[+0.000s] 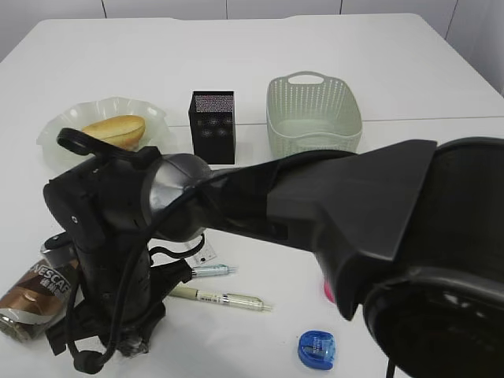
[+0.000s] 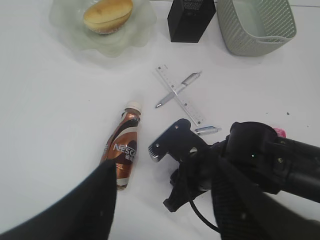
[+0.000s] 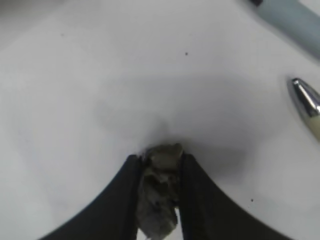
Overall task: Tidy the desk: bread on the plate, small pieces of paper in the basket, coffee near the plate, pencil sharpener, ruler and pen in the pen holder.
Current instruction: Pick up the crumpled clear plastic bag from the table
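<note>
Pinching a crumpled paper ball [image 3: 160,192], the right tool [image 3: 160,165] stands narrowed just above the desk [image 3: 100,75].

A bright pink thing [image 1: 326,290] peeks out on the worktop [image 1: 394,63], mostly hidden, so its shape can't be made out. In the left wrist view only 1 pink sliver shows. A tiny dark speck [image 2: 287,114] sits near it. Behind the far edge runs a pale panelled wall [image 1: 165,8].
</note>
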### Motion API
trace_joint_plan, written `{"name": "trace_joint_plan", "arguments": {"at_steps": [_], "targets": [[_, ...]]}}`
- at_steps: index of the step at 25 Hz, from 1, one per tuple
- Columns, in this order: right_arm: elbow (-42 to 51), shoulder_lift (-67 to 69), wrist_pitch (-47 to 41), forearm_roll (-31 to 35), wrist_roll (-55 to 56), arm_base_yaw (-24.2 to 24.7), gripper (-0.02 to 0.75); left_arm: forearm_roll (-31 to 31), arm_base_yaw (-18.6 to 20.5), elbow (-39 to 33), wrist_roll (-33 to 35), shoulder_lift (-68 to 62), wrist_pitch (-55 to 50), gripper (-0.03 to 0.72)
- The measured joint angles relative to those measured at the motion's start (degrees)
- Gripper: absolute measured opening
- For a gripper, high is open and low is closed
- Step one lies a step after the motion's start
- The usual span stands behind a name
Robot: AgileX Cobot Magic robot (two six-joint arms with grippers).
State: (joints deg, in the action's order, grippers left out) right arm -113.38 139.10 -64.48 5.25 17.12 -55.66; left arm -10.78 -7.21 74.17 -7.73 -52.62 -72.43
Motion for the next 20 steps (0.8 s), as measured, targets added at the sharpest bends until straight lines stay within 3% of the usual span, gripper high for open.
{"name": "trace_joint_plan", "arguments": {"at_steps": [3,5,20], "targets": [[-0.4,0.0,-0.1,0.0,0.0,0.0,0.079,0.0,0.0,0.0,0.0,0.0,0.0,0.440],[-0.7,0.0,-0.5,0.0,0.0,0.0,0.019,-0.1,0.0,0.0,0.0,0.0,0.0,0.438],[-13.8,-3.0,-5.6,-0.3,-2.0,0.2,-0.001,-0.1,0.0,0.0,0.0,0.1,0.0,0.433]]}}
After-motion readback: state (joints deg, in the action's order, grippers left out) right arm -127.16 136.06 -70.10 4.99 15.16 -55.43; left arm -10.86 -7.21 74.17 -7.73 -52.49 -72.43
